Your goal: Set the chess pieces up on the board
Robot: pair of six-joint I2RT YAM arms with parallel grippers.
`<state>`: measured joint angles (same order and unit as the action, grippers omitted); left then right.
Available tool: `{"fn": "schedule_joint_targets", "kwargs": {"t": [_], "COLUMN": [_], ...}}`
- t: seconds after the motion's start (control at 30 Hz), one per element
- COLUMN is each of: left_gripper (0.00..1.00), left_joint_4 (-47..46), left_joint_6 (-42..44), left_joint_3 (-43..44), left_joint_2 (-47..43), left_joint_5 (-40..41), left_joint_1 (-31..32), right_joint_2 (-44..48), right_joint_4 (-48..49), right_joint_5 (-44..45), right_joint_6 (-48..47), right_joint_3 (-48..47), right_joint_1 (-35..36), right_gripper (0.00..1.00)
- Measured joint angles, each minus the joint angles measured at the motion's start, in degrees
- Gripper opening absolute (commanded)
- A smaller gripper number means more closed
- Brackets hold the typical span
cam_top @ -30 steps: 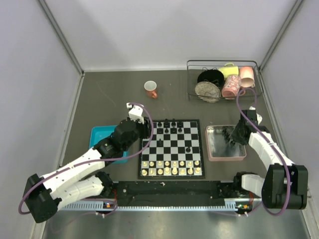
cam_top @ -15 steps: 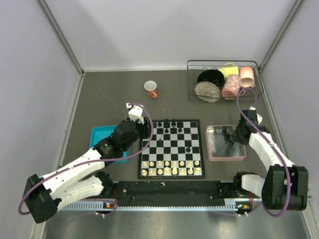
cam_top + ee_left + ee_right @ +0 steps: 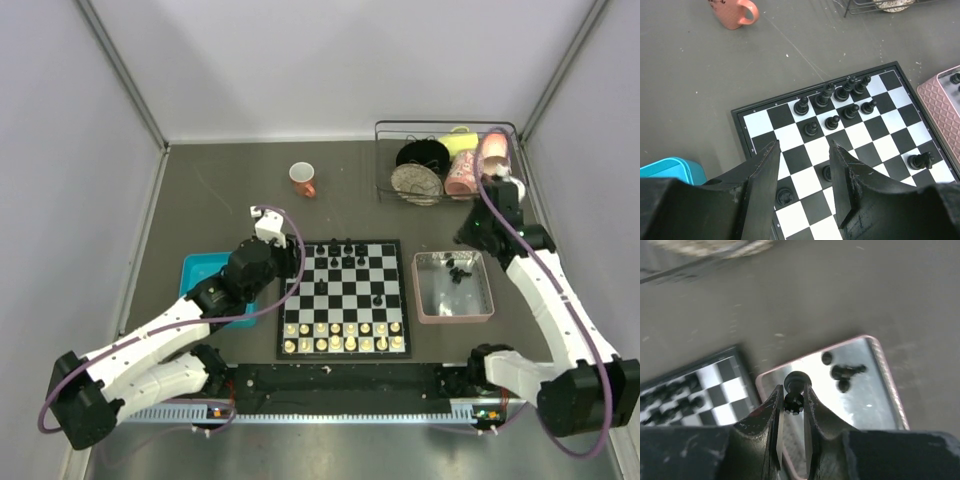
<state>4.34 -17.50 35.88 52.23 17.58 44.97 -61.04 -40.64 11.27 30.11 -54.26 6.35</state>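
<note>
Pose: right gripper point(image 3: 792, 400) hangs above pink tray point(image 3: 452, 318), clamped on a black chess piece point(image 3: 796, 381); a few more lie inside. The left gripper point(image 3: 802, 150) is parted, empty, over the board point(image 3: 790, 135).

A mug point(image 3: 302, 179), a rack point(image 3: 440, 123) of dishes and two trays on a gray table point(image 3: 220, 190)

The orange mug stands alone near the back. The wire rack in the back right corner holds a black bowl point(image 3: 422, 153), a yellow cup point(image 3: 458, 139), two pink cups point(image 3: 464, 172) and a speckled plate point(image 3: 415, 183). A teal tray point(image 3: 197, 272) lies on the left, a pink tray point(image 3: 455, 317) on the right. Two rows of cream-white chess figures point(image 3: 343, 335) stand between them.
</note>
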Motion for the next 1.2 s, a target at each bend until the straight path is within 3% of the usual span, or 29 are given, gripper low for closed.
{"fn": "schedule_joint_targets", "kwargs": {"t": [0.2,0.37,0.67,1.2], "left_gripper": [0.49,0.53,0.54,0.54], "left_joint_4": [1.62,3.85,3.93,3.91], "left_joint_6": [-1.97,-2.97,-3.58,-3.58], "left_joint_3": [0.0,-0.09,-0.81,-1.55], "left_joint_2": [0.0,-0.94,-2.49,-2.49], "left_joint_5": [-1.68,-2.69,-3.48,-4.7], "left_joint_1": [-3.5,-6.16,-7.37,-7.8], "right_joint_2": [-10.27,-22.58,-35.63,-40.24], "right_joint_4": [0.74,0.55,0.57,2.12], "right_joint_5": [-3.43,-6.64,-9.03,-9.92], "right_joint_6": [-2.03,-4.15,-5.95,-6.08], "right_joint_3": [-12.81,-18.08,-21.73,-21.73], "right_joint_1": [12.41,17.2,18.36,19.54], "right_gripper": [0.0,0.0,0.0,0.0]}}
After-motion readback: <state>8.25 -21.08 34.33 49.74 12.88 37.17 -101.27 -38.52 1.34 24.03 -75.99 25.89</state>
